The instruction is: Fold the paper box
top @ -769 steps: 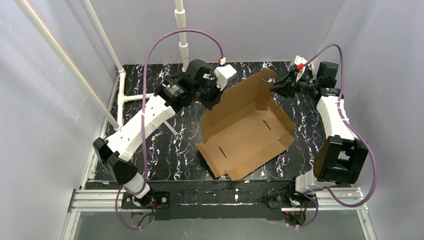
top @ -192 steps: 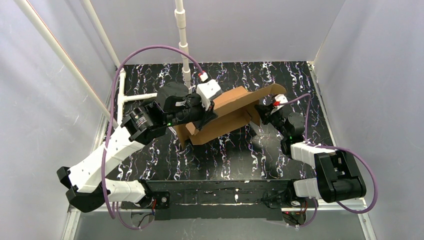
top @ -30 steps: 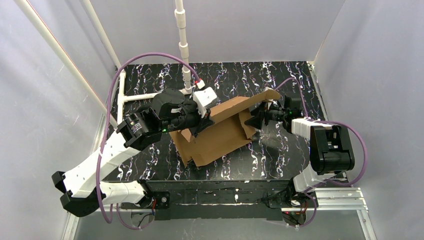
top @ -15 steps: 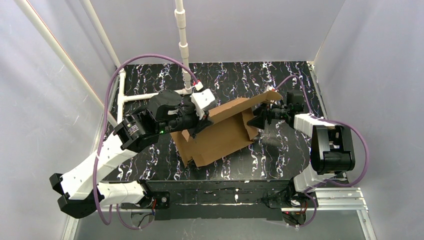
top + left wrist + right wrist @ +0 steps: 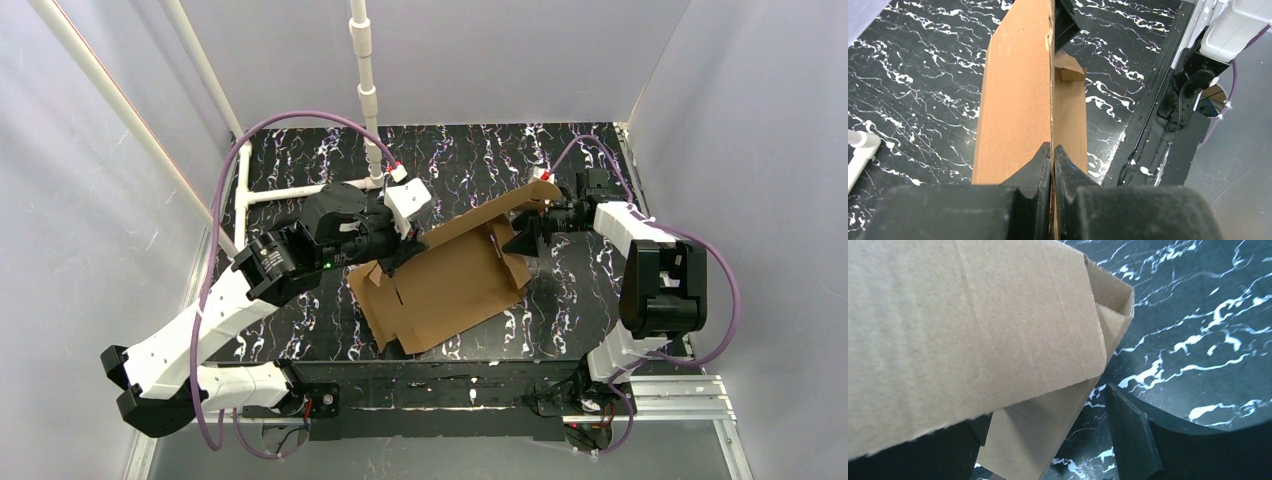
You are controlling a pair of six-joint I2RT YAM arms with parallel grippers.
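Observation:
The paper box (image 5: 450, 285) is a brown cardboard sheet, partly folded, lying mid-table with one long panel raised along its far side. My left gripper (image 5: 405, 247) is shut on the left end of that raised panel; in the left wrist view the gripper (image 5: 1053, 150) pinches the panel's edge (image 5: 1018, 90). My right gripper (image 5: 522, 238) is open at the box's right end. In the right wrist view the gripper (image 5: 1048, 437) straddles a hanging corner flap (image 5: 1038, 435). One finger (image 5: 1130, 432) shows clear of it. The big panel (image 5: 963, 325) hides the other.
White pipes (image 5: 290, 190) lie at the back left and a pipe post (image 5: 365, 90) rises at the back. Grey walls close in the black marbled table (image 5: 300, 310). A metal rail (image 5: 430, 385) runs along the near edge. The right arm's base (image 5: 1193, 85) shows in the left wrist view.
The box's base has dropped and swung toward the near right, lying flatter. The right gripper has moved a little farther back and right. The left gripper keeps its hold.

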